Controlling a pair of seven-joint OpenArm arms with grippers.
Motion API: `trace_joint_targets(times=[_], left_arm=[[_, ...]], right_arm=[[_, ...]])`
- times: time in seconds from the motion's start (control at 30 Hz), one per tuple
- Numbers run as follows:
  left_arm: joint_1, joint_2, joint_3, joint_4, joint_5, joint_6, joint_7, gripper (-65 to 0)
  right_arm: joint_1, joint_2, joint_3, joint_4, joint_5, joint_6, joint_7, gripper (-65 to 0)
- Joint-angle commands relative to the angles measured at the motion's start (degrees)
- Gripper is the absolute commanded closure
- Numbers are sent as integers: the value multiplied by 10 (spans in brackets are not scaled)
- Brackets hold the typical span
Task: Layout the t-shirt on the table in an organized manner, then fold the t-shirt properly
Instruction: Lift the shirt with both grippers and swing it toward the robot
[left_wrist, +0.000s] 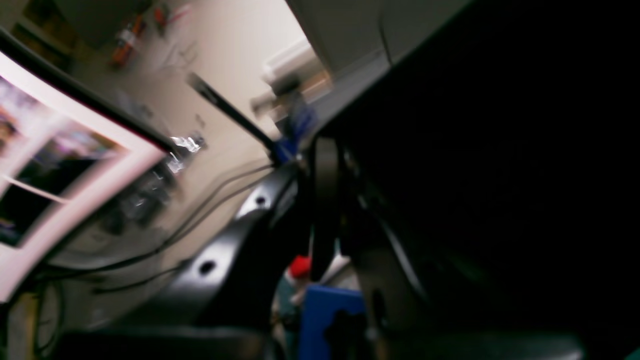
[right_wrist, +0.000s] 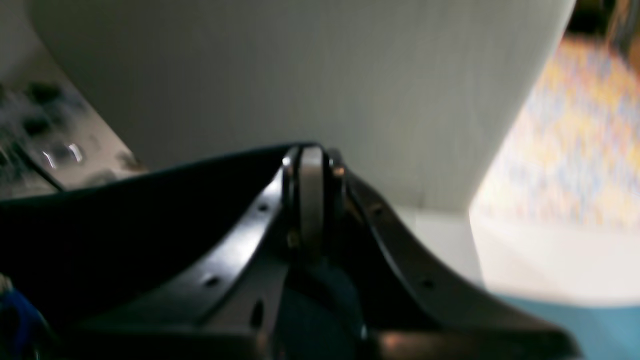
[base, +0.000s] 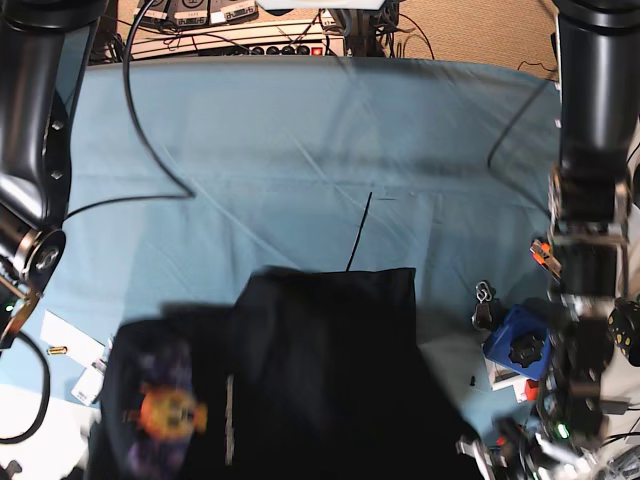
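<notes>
The black t-shirt (base: 320, 380) hangs raised and blurred over the near middle of the light blue table (base: 300, 150). Its orange skull graphic (base: 160, 410) shows at the lower left. In the left wrist view my left gripper (left_wrist: 325, 200) is shut, with black t-shirt cloth (left_wrist: 500, 175) filling the right side. My right gripper (right_wrist: 312, 200), seen in the right wrist view, is shut too, and the t-shirt's taut edge (right_wrist: 125, 220) runs leftward from its fingertips. In the base view the shirt hides both grippers' tips.
A blue box (base: 520, 345) and small tools lie at the table's right edge. Papers (base: 70, 340) sit at the left front. A black cable (base: 150, 150) loops across the far left, a thin black line (base: 358, 232) lies mid-table, and a power strip (base: 270, 48) runs behind the far edge.
</notes>
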Motion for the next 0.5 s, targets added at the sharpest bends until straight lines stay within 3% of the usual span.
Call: trace_joint_targets(times=[0.0,0.17,0.47], left_arm=[[-38,-10,-5,7,-1,4,4,0],[-70,-24,-5,7,-63,-5,64,0],[-33,-31,-5,7,-76,-16,78,0]], right_arm=[[6,5,2,1,0,-2,-10,0],[6,14,1,1,39,2,-77,0],[6,60,1,1,79,3,-92,0]])
